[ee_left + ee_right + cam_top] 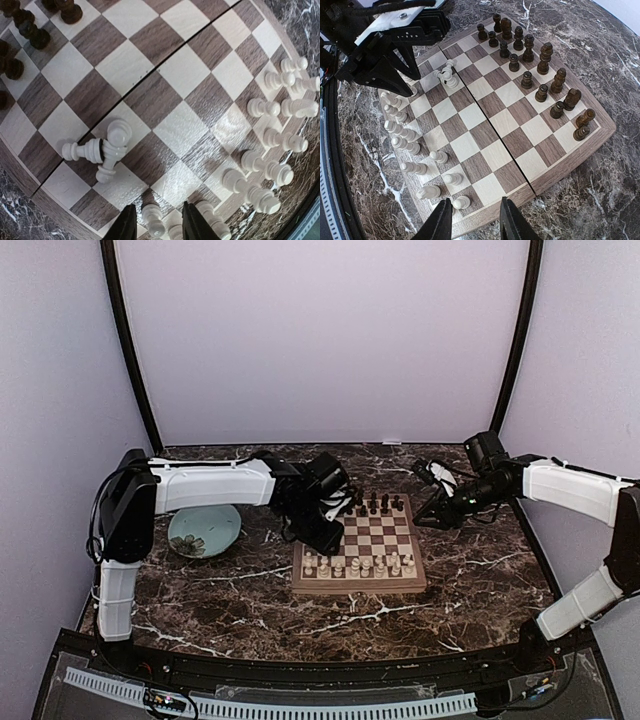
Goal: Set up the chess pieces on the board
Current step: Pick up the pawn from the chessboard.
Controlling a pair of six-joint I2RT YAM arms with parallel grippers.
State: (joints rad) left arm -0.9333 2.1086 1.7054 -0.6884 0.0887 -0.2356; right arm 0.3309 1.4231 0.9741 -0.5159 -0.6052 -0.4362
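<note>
The board [358, 558] is square and wooden, with tan and dark brown checks inside a brown wood border and a seam running across its middle. It lies flat on the dark, white-veined marble counter [250, 615] at the centre of the top view, just right of a round pale-teal plate [222, 530]. The chess pieces are small turned figures. The dark pieces [380, 506] stand in two rows along the board's upper edge in that view, and the white pieces [360, 565] stand in two looser rows along its lower edge. Two toppled white pieces [107, 147] lie on their sides against each other on squares out from the white rows, at the lower left of the left wrist view. The left tool [159, 226] hangs over the white end of the board with its black fingers partly spread. Two upright white pieces show in the gap between the tips, each narrower than the gap, and whether either finger touches them cannot be told. The right tool [472, 220] has its fingers spread about as far, with nothing between them. It hovers at the bottom of its wrist view, over the board's border by the end of the white rows.
</note>
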